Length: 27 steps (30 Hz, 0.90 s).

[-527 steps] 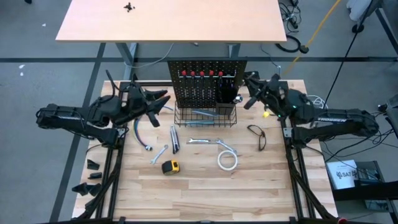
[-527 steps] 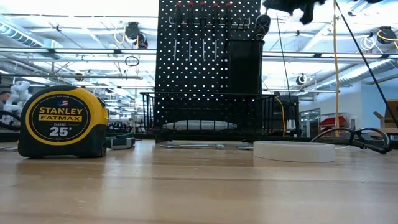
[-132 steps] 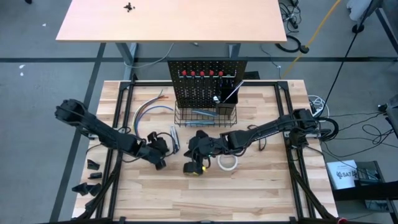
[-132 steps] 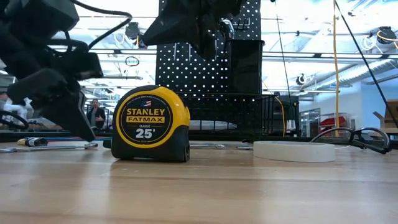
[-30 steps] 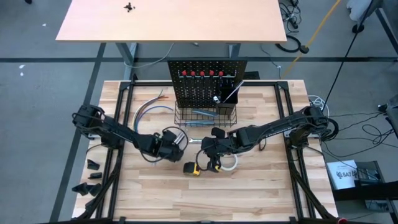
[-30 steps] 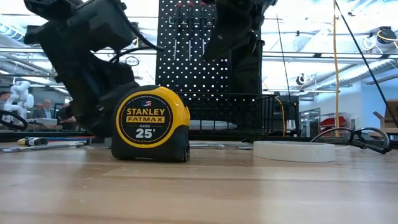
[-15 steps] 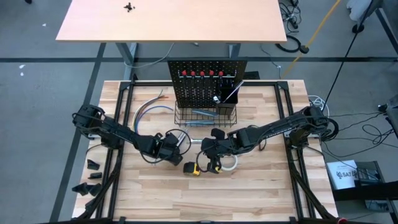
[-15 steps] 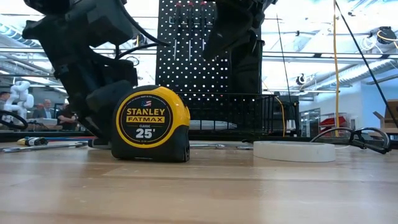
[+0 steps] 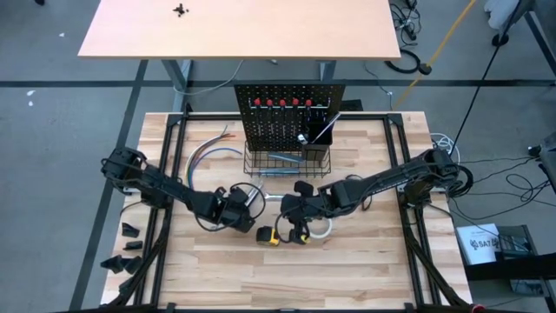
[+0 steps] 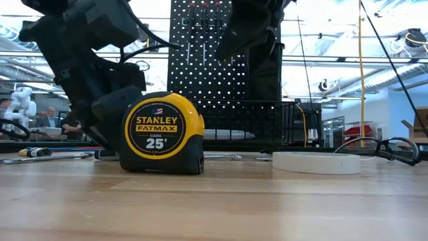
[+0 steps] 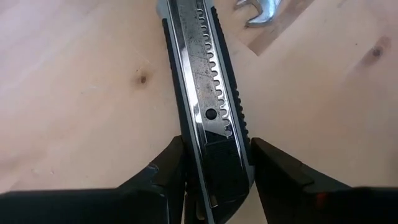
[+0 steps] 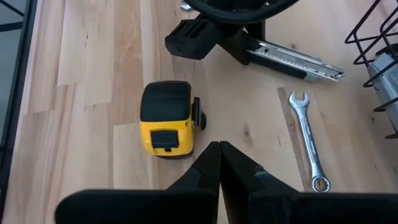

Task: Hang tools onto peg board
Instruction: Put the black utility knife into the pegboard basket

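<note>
2 arms meet at mid-worktop in the high view. The left end effector (image 9: pixel 241 205) sits low over a knife lying flat; the right end effector (image 9: pixel 294 228) hovers beside the tape measure (image 9: pixel 268 236). The peg board (image 9: pixel 289 111) stands at the far edge, its basket (image 9: pixel 287 163) in front, well apart from both. The knife is largely hidden under the left arm here.

Low view: the tape measure (image 10: pixel 162 133) blocks the left end effector's contact point; the tape roll (image 10: pixel 316 163) lies flat to one side.

Left wrist view: the fingers (image 11: pixel 163 171) straddle the knife (image 11: pixel 204 93) across its width, now clamped on it. A wrench (image 11: pixel 266 10) is cut off at the edge.

Right wrist view: the right end effector (image 12: pixel 219 155) is closed and empty above the tape measure (image 12: pixel 166 117). A wrench (image 12: pixel 307 139) lies nearby.
</note>
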### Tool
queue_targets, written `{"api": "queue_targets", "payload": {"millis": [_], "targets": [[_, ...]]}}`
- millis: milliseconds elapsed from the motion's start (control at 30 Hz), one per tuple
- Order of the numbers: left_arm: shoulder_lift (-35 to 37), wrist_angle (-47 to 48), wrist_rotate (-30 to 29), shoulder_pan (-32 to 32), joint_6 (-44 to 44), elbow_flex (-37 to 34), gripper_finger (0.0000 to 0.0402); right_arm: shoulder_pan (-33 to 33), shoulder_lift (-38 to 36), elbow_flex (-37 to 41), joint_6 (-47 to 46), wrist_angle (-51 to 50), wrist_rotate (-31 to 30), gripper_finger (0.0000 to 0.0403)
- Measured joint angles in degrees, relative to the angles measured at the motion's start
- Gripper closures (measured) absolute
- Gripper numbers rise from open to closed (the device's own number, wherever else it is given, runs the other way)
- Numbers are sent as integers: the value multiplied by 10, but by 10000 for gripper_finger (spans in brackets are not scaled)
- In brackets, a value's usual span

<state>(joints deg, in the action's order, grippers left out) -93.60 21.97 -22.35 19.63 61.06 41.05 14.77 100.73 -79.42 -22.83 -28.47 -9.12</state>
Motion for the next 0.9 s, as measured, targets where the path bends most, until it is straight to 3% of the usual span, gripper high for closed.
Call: {"api": "queue_targets", "payload": {"millis": [233, 533, 700, 900], "targets": [[56, 42, 63, 26, 0, 8, 257, 4, 0, 0, -1, 0, -1, 403], [182, 63, 60, 46, -10, 11, 257, 3, -3, 0, 13, 4, -1, 403], [290, 59, 65, 72, -36, 11, 257, 3, -41, 0, 17, 4, -1, 403], [443, 42, 25, 103, -74, 11, 257, 15, -121, 0, 31, 19, -3, 403]]}}
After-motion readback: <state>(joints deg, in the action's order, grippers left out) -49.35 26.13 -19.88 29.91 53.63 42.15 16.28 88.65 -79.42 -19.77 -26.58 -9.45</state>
